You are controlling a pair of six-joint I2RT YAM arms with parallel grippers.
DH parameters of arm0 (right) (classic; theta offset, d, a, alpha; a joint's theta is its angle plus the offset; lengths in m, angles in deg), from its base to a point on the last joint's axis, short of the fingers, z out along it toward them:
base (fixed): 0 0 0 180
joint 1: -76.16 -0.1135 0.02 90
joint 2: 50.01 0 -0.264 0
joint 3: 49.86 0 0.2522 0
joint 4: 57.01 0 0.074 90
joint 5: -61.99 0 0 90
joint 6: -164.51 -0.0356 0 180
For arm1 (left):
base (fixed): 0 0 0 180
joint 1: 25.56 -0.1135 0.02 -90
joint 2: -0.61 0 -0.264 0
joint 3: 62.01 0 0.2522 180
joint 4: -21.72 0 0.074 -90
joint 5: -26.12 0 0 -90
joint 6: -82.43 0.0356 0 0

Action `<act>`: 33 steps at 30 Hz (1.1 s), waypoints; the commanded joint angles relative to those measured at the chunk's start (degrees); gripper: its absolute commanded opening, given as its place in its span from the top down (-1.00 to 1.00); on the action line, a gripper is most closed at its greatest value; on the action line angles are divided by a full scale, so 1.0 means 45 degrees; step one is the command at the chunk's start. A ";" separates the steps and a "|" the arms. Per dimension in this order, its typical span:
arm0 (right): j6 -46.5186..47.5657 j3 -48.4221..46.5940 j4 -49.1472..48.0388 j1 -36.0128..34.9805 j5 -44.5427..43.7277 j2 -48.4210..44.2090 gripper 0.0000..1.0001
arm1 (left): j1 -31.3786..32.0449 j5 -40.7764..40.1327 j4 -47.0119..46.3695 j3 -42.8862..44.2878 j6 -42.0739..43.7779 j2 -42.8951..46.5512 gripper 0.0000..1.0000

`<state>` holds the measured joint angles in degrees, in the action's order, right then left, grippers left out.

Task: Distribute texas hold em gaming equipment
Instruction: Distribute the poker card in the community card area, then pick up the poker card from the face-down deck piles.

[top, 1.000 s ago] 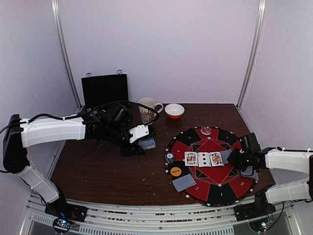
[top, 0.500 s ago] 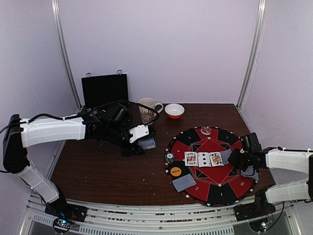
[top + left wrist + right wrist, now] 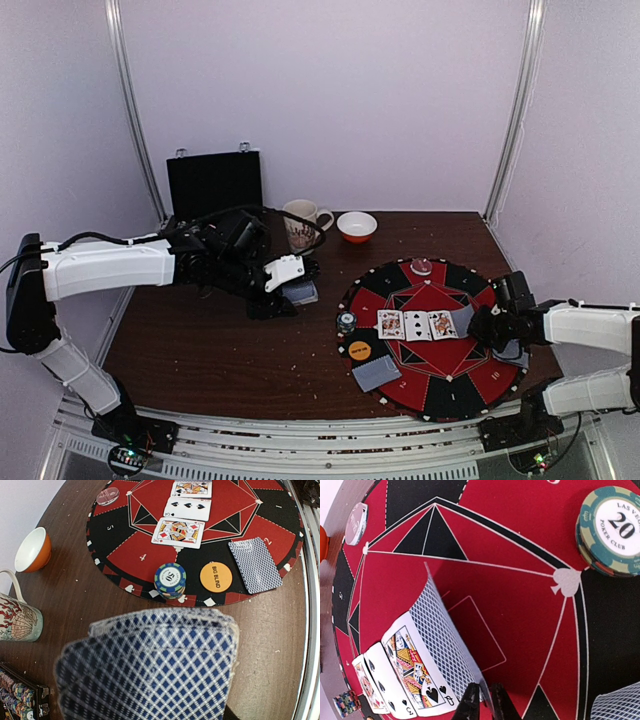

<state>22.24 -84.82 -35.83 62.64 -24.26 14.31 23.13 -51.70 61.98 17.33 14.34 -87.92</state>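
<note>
My left gripper (image 3: 292, 288) is shut on a deck of blue-backed cards (image 3: 301, 292), held left of the round mat (image 3: 440, 395). The deck (image 3: 150, 665) fills the lower middle of the left wrist view and hides the fingers. My right gripper (image 3: 480, 325) is shut on one blue-backed card (image 3: 461, 320), and its fingers pinch the card's (image 3: 445, 640) edge, tilting it up beside the queen of spades (image 3: 412, 670). Three face-up cards (image 3: 417, 325) lie in a row on the mat. A chip stack (image 3: 346, 322), an orange button (image 3: 359, 350) and a face-down card (image 3: 376, 373) lie at the mat's left edge.
A black case (image 3: 214, 182), a mug (image 3: 302, 225) and an orange bowl (image 3: 357, 227) stand at the back. A clear disc (image 3: 421, 266) lies on the mat's far edge. A "20" chip stack (image 3: 612, 530) and more face-down cards (image 3: 615, 707) lie near my right gripper.
My right gripper has stayed in place with the card still in it. The left arm and deck have not moved.
</note>
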 commanded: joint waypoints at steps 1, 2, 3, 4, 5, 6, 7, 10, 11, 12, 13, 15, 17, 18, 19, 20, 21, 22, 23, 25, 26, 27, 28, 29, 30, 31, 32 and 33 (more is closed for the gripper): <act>-0.0291 -0.0274 0.0469 0.0094 0.0033 -0.0211 0.72 | 0.0001 0.0105 -0.0546 0.0304 -0.0053 0.0058 0.13; -0.0322 -0.0311 0.0571 0.0094 0.0008 -0.0278 0.70 | 0.0006 0.0105 -0.0566 0.0308 -0.0055 0.0063 0.13; -0.0360 -0.0367 0.0718 0.0094 -0.0066 -0.0360 0.66 | 0.0002 0.0105 -0.0573 0.0309 -0.0046 0.0064 0.13; -0.0416 -0.0442 0.0908 0.0094 -0.0188 -0.0531 0.56 | 0.0004 0.0122 -0.0559 0.0309 -0.0045 0.0074 0.13; -0.0484 -0.0530 0.1132 0.0094 -0.0332 -0.0694 0.49 | 0.0001 0.0124 -0.0543 0.0319 -0.0045 0.0066 0.13; -0.0551 -0.0661 0.1425 0.0094 -0.0561 -0.0883 0.40 | 0.0011 0.0144 -0.0546 0.0320 -0.0050 0.0067 0.13; -0.0625 -0.0720 0.1645 0.0092 -0.0738 -0.1122 0.29 | 0.0004 0.0149 -0.0553 0.0328 -0.0046 0.0065 0.12; -0.0631 -0.1117 0.2083 0.0093 -0.1182 -0.1809 0.01 | 0.0001 0.0144 -0.0557 0.0329 -0.0045 0.0083 0.13; -0.0477 -0.1373 0.2272 0.0094 -0.1375 -0.1955 -0.06 | 0.0001 0.0144 -0.0552 0.0329 -0.0047 0.0089 0.12; -0.0206 -0.1723 0.2523 0.0094 -0.1623 -0.2057 -0.13 | 0.0001 0.0144 -0.0557 0.0338 -0.0045 0.0092 0.12; 0.0192 -0.2133 0.2781 0.0094 -0.1833 -0.2064 -0.22 | 0.0001 0.0153 -0.0547 0.0347 -0.0045 0.0095 0.12; 0.1148 -0.3174 0.3176 0.0077 -0.2008 -0.1887 -0.45 | 0.0001 0.0146 -0.0551 0.0348 -0.0045 0.0084 0.12; 0.2458 -0.4196 0.3076 -0.0076 -0.1648 -0.1560 -0.74 | 0.0001 0.0169 -0.0555 0.0367 -0.0045 0.0103 0.12; 0.3254 -0.4690 0.2875 -0.0308 -0.1304 -0.1350 -0.84 | 0.0001 0.0164 -0.0554 0.0377 -0.0045 0.0103 0.13; 0.3964 -0.5238 0.2681 -0.0647 -0.0992 -0.1075 -0.88 | 0.0001 0.0163 -0.0547 0.0386 -0.0045 0.0106 0.12; 0.4671 -0.5935 0.2453 -0.1124 -0.0655 -0.0661 -0.96 | 0.0001 0.0163 -0.0553 0.0387 -0.0050 0.0094 0.13; 0.5330 -0.6397 0.2252 -0.1626 -0.0105 -0.0296 -0.99 | 0.0001 0.0175 -0.0557 0.0387 -0.0046 0.0095 0.12; 0.5889 -0.6840 0.1917 -0.2091 0.0899 0.0077 -1.00 | 0.0001 0.0187 -0.0545 0.0387 -0.0052 0.0088 0.12; 0.6234 -0.7145 0.1412 -0.2503 0.2176 0.0492 -1.00 | 0.0006 0.0198 -0.0561 0.0397 -0.0046 0.0084 0.12; 0.6023 -0.7374 -0.0266 -0.3233 0.5634 0.1284 -1.00 | 0.0001 0.0275 -0.0558 0.0397 -0.0047 0.0084 0.12; 0.5536 -0.7419 -0.1203 -0.3826 0.6479 0.1664 -1.00 | 0.0001 0.0309 -0.0555 0.0406 -0.0045 0.0089 0.13; 0.5267 -0.7539 -0.2003 -0.4283 0.6956 0.2092 -1.00 | 0.0001 0.0311 -0.0554 0.0407 -0.0045 0.0084 0.13; 0.5090 -0.7701 -0.2567 -0.4718 0.7301 0.2546 -1.00 | 0.0001 0.0348 -0.0545 0.0407 -0.0047 0.0094 0.13; 0.4965 -0.7904 -0.2980 -0.5044 0.7510 0.2989 -1.00 | 0.0001 0.0350 -0.0556 0.0390 -0.0036 0.0112 0.13; 0.4844 -0.8108 -0.3346 -0.5377 0.7617 0.3469 -1.00 | 0.0006 0.0353 -0.0557 0.0388 -0.0027 0.0134 0.13; 0.4771 -0.8314 -0.3599 -0.5656 0.7755 0.3919 -1.00 | 0.0002 0.0353 -0.0550 0.0387 -0.0026 0.0141 0.13; 0.4732 -0.8528 -0.3826 -0.5881 0.7892 0.4347 -1.00 | 0.0001 0.0358 -0.0573 0.0387 -0.0035 0.0159 0.13; 0.4710 -0.8684 -0.4043 -0.6090 0.8029 0.4754 -1.00 | 0.0001 0.0358 -0.0568 0.0363 -0.0026 0.0176 0.13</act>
<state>44.19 -120.68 -45.43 38.29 3.34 30.77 23.13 -51.13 62.00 17.42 14.34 -87.92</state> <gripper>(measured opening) 0.999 0.440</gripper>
